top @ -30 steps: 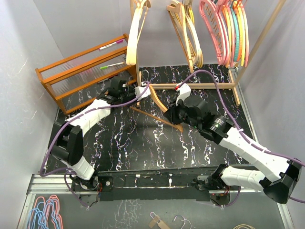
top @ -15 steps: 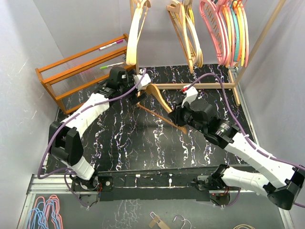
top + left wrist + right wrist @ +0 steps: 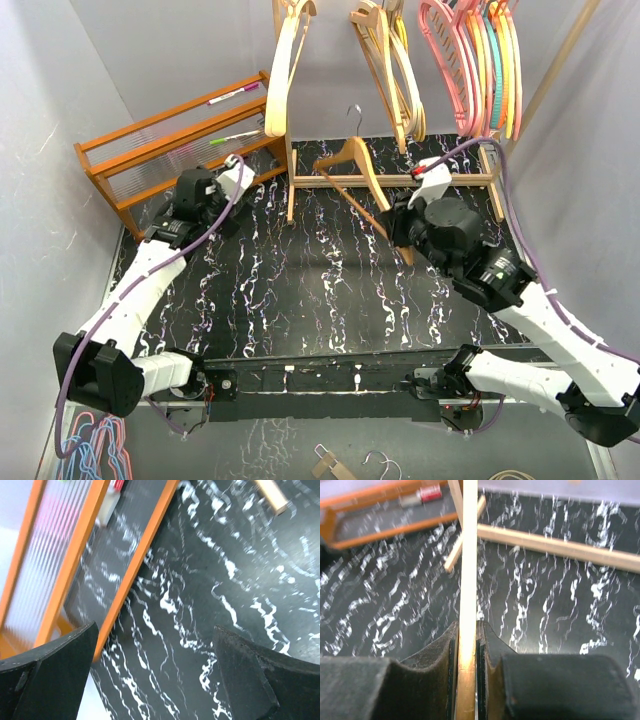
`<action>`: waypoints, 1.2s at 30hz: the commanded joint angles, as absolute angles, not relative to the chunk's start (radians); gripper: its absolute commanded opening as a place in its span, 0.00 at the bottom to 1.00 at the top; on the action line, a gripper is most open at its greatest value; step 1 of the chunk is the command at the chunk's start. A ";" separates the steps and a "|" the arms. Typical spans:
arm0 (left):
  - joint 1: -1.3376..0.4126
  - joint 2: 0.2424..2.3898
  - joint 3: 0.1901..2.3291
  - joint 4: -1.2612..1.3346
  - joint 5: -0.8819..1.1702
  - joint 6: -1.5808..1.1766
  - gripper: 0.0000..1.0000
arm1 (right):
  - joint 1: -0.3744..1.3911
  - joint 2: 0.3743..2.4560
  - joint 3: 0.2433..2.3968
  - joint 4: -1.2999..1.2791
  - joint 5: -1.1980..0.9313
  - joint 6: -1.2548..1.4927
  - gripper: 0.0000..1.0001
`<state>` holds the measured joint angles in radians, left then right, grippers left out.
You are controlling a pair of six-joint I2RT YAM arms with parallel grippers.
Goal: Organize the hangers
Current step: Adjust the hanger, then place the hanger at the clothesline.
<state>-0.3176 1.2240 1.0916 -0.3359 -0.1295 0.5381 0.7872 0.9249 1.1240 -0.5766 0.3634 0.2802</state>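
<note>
A tan wooden hanger is off the table with its hook pointing up, in front of the pale frame. My right gripper is shut on its right shoulder arm; in the right wrist view that arm runs straight up from between the closed pads. My left gripper stands open and holds nothing, over the dark marbled table next to the orange rack; in its wrist view only table shows between the fingers. More hangers hang from the rail: tan wooden ones and pink, orange and teal ones.
The orange slatted shelf rack stands at the back left with markers on it. The pale frame's base bar lies across the back of the table. Blue and pink hangers lie below the near edge.
My left gripper opened, let go of the wooden hanger and drew back left toward the rack. My right gripper closed on the hanger and carried it up and back, hook now upright.
</note>
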 commanded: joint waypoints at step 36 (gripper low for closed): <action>-0.143 1.072 0.960 -0.417 -0.065 0.422 0.97 | 0.755 1.620 2.051 -0.183 0.797 -0.162 0.08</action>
<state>-0.1452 1.1042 0.9787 -0.4362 -0.0677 0.4194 0.7792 1.6184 1.9774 -0.2993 0.7570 -0.1600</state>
